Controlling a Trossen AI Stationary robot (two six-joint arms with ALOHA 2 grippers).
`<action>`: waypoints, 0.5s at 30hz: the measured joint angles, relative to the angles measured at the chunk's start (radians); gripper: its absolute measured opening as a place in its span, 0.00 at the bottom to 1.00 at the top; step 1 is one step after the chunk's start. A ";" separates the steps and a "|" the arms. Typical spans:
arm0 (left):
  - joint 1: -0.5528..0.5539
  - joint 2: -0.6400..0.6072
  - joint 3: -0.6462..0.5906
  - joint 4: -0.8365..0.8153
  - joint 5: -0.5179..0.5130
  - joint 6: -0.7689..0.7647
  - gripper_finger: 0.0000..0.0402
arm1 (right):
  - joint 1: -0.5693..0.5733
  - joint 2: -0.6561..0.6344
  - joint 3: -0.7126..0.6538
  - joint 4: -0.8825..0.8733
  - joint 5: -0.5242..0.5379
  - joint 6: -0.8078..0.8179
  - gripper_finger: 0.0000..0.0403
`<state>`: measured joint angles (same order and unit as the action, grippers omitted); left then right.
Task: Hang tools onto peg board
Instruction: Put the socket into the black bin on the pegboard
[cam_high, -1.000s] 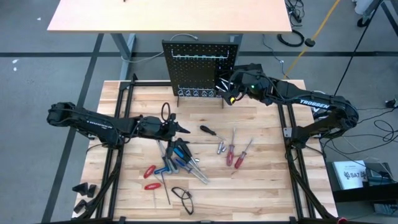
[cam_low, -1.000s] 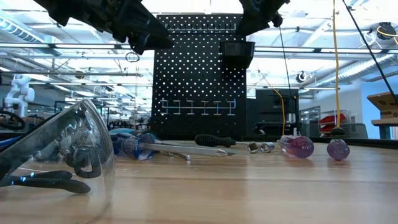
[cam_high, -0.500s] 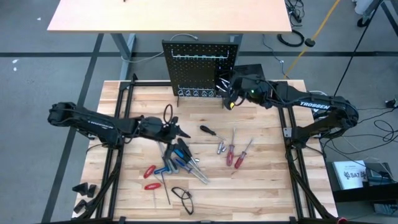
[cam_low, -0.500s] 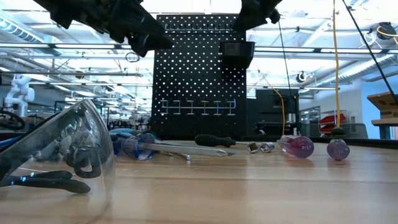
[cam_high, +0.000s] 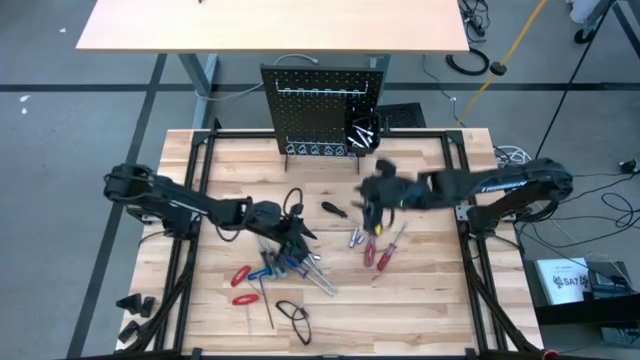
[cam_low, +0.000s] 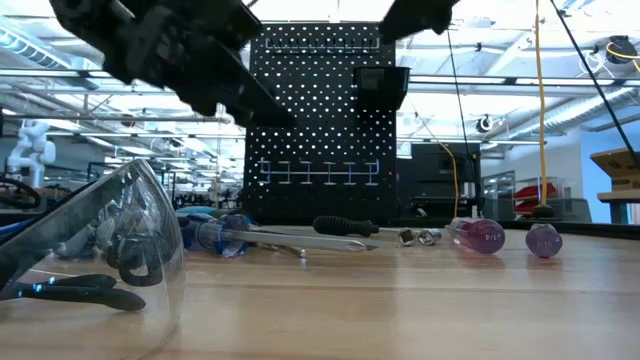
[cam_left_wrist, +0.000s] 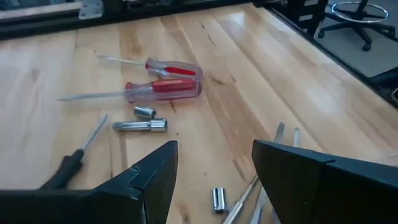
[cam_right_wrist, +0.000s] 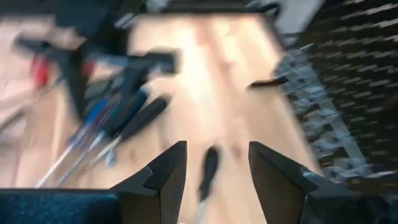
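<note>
We note the peg board (cam_high: 323, 108) upright at the table's (cam_high: 440, 300) twelve o'clock edge. Tools (cam_high: 285, 265) lie mid-table. The left gripper (cam_high: 303, 232) hovers over them, fingers apart, empty. At its three o'clock, the right gripper (cam_high: 371, 210) likewise gapes, empty.

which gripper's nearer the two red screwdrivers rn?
Right. The right gripper hangs open high up behind the two red screwdrivers; the left gripper, open too, is across the table over the blue-handled pile.
</note>
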<state>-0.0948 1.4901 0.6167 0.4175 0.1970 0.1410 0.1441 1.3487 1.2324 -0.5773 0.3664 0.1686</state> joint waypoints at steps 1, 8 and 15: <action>0.001 0.025 0.000 0.020 0.002 -0.001 0.53 | 0.026 0.002 -0.037 0.037 -0.002 -0.001 0.41; 0.001 0.172 0.049 0.037 0.012 -0.021 0.53 | 0.126 0.003 -0.324 0.460 -0.005 0.057 0.41; 0.001 0.288 0.155 -0.060 -0.042 -0.054 0.53 | 0.128 0.003 -0.490 0.732 0.000 0.094 0.41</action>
<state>-0.0939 1.7780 0.7714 0.3574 0.1551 0.0875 0.2722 1.3514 0.7428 0.1546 0.3668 0.2627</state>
